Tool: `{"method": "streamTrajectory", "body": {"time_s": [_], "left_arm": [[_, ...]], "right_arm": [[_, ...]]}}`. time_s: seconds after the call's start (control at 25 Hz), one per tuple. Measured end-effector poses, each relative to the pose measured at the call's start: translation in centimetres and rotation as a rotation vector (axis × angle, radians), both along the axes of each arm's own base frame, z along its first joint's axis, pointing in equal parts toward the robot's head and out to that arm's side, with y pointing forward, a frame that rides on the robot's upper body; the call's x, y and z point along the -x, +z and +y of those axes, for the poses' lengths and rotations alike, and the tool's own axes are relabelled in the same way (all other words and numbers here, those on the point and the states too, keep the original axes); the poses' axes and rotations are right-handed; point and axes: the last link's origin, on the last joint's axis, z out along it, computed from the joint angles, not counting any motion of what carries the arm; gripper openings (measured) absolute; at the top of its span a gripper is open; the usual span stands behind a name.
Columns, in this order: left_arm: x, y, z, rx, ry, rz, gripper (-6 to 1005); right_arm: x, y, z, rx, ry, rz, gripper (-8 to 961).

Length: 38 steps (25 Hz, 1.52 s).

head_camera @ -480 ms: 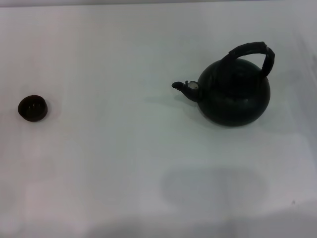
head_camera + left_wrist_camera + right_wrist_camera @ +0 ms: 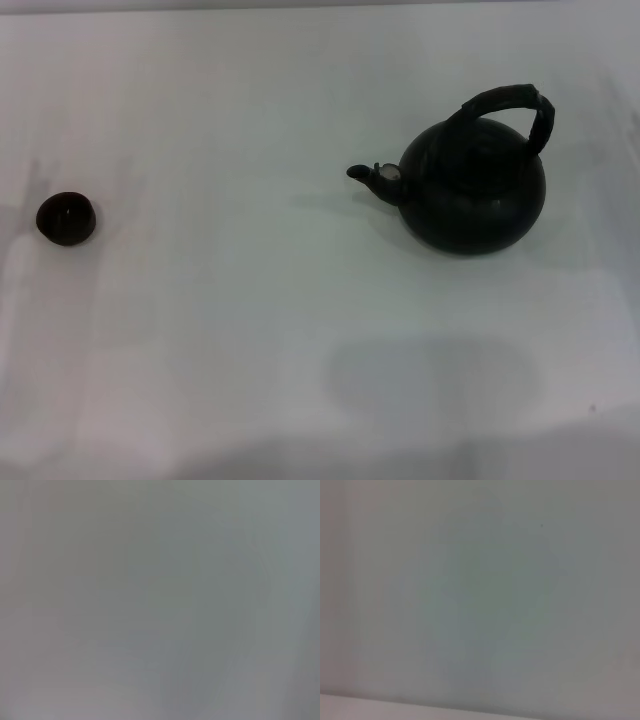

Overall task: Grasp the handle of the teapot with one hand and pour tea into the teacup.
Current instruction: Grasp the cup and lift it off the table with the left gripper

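You've got a bare white table. Nearest in the head view is the teacup, far left, upright; can't tell what's inside, too dark. Well apart on the right, slightly farther back, stands the teapot, upright, spout toward the cup w/ nothing between them. Its handle arches over the top, untouched. Neither gripper shows in any view, so can't tell if claws are apart or together; both wrist views give only blank pale surface.
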Motion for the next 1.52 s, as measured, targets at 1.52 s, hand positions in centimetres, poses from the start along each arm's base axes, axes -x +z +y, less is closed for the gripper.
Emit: {"method": "streamTrajectory", "body": {"time_s": [1.52], "left_arm": [[0.2,-4.3,-2.9,0.272,-0.016,0.043,812]], "right_arm": [[0.5,0.2,0.8,-0.005,0.013,-0.002,665]]}}
